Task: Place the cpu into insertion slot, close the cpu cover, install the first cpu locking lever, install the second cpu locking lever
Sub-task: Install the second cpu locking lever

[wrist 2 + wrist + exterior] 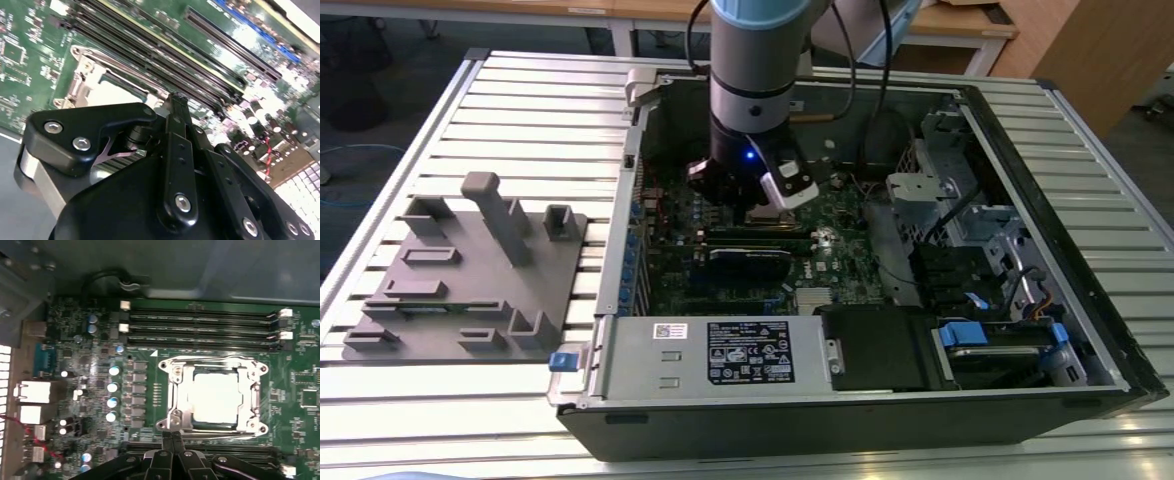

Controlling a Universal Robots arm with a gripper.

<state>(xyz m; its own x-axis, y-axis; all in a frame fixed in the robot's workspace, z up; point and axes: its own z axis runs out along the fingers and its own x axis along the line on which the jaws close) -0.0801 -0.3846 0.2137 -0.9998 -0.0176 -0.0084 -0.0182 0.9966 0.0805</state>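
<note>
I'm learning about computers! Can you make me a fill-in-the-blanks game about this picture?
1. The cpu sits inside the silvery ____.
2. The cover lies ____ around the cpu.
3. The gripper has its fingertips ____ together.
4. The long black slots sit on a ____ board.

Missing words: socket; flat; shut; green

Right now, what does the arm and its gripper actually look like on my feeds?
In the exterior view the arm is a pale grey-blue cylinder with a black band, lit by a small blue light above a black wrist; black cables run beside it, and a white block sits on the wrist's side. In the second wrist view the gripper is matte black, built of linked bars with silver screw heads, over a ribbed silvery body.
</note>
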